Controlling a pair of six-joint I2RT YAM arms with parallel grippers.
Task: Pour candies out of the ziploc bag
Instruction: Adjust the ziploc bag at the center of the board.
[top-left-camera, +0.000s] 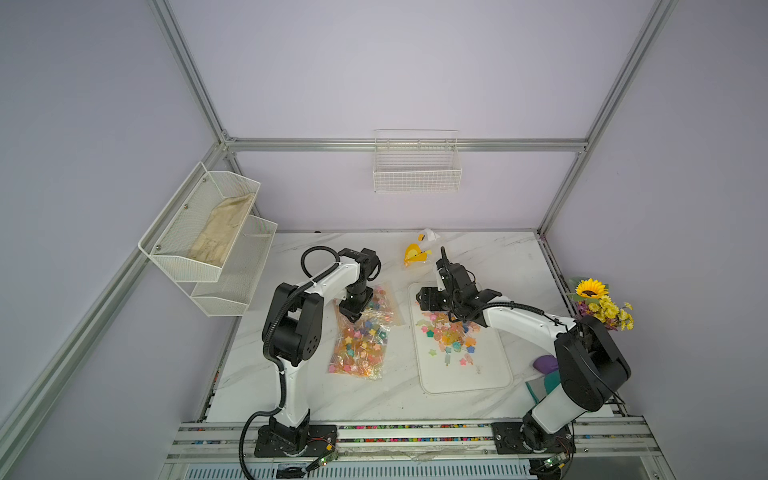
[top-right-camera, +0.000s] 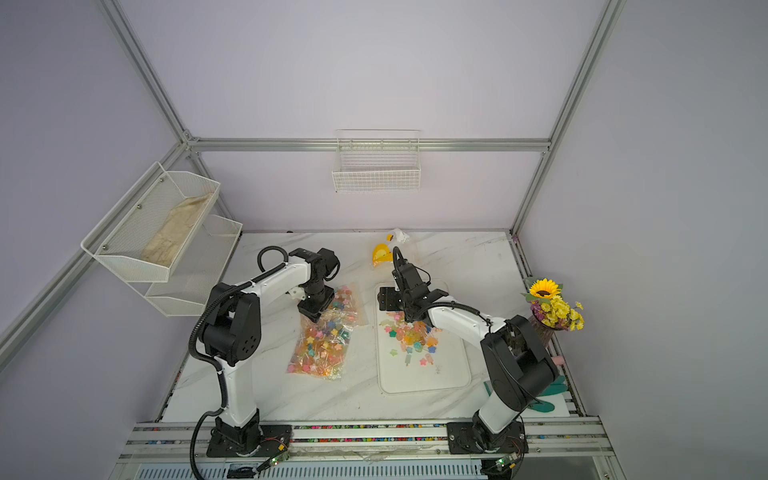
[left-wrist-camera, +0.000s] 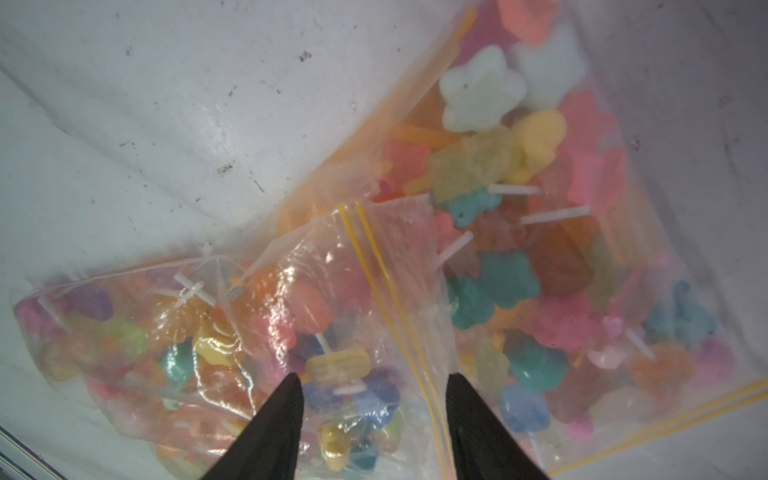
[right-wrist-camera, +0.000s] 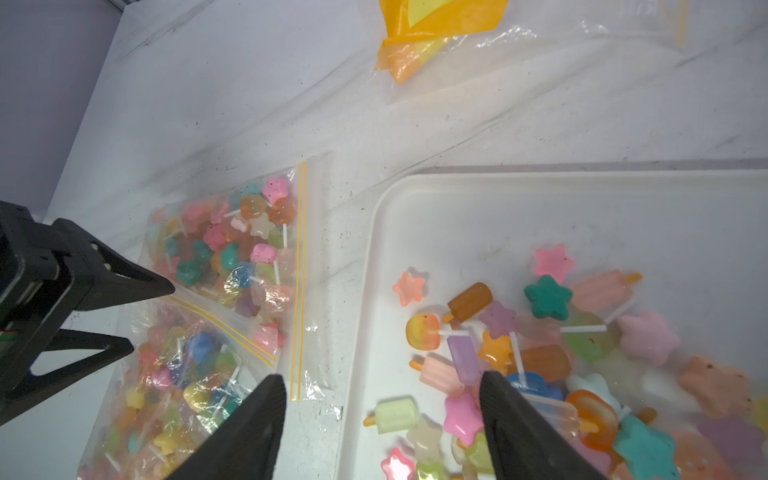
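Two clear ziploc bags full of candies lie overlapping left of the tray. The nearer ziploc bag (top-left-camera: 359, 353) (top-right-camera: 320, 353) (left-wrist-camera: 187, 340) (right-wrist-camera: 178, 374) has its yellow zip end over the farther bag (top-left-camera: 382, 301) (left-wrist-camera: 561, 249) (right-wrist-camera: 232, 241). My left gripper (top-left-camera: 352, 314) (top-right-camera: 314, 316) (left-wrist-camera: 374, 382) (right-wrist-camera: 151, 316) points down onto that zip end, part open and not yet closed on anything. My right gripper (top-left-camera: 420, 297) (top-right-camera: 381, 298) (right-wrist-camera: 382, 382) hovers open over the far left corner of the white tray (top-left-camera: 478, 374) (right-wrist-camera: 540, 216). Loose candies (top-left-camera: 451, 336) (right-wrist-camera: 544, 297) lie in the tray.
A flat clear bag with a yellow wrapper (top-left-camera: 415, 254) lies behind the tray. A flower bouquet (top-left-camera: 602, 305) stands at the right edge, with purple and teal things (top-left-camera: 545, 363) behind my right arm. Mesh shelves (top-left-camera: 208, 232) hang on the left and a wire basket (top-left-camera: 417, 174) on the back wall.
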